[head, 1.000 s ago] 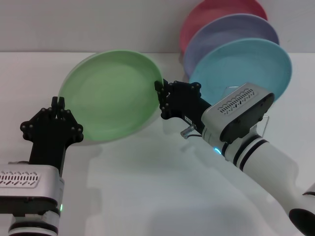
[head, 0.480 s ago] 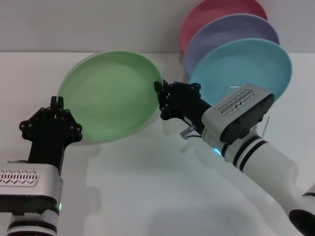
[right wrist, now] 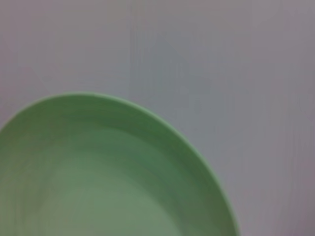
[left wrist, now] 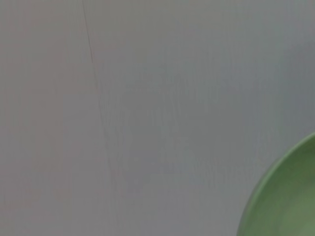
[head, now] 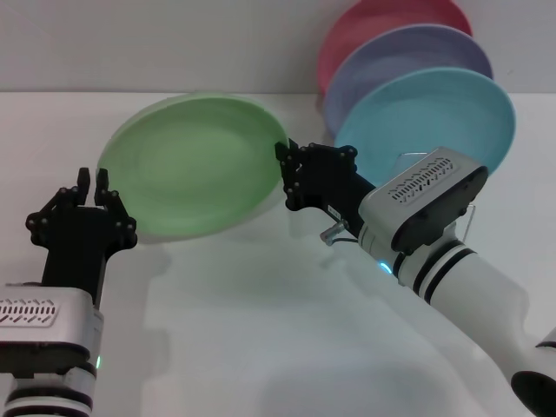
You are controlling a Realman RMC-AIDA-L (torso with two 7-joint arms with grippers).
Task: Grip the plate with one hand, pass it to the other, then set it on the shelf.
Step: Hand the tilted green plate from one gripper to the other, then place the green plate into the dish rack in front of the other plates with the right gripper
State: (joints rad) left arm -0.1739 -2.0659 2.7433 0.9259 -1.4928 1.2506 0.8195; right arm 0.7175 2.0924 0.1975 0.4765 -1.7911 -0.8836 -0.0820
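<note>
The green plate (head: 193,165) hung tilted above the white bench (head: 261,347), held at its right edge by the right pincer (head: 285,178), whose black fingers were closed on the rim. The left pincer (head: 89,187) stood at the plate's lower left edge, fingers parted and pointing up, still at the rim and only starting to let go; so the handover was not yet finished, with the plate about to be carried by the right arm alone. The left wrist view showed only a sliver of green rim against bare surface, which fits that pincer being at the very edge of the plate. Behind the right arm, the wire rack (head: 469,217) was mostly hidden; it already bore a blue plate (head: 434,113), a lavender plate (head: 408,56) and a pink plate (head: 382,22) standing on edge, one behind the other. The chief risk from here was the grip itself: a single narrow pinch on the rim of a broad plate leaves much weight hanging far from the fingers, so a quick swing toward the rack could let it rotate or slip. The green plate could also knock the blue one while travelling, since that plate stood just beside the right pincer. Which slot was free could not be told, and a misjudged slot might topple the standing plates.
</note>
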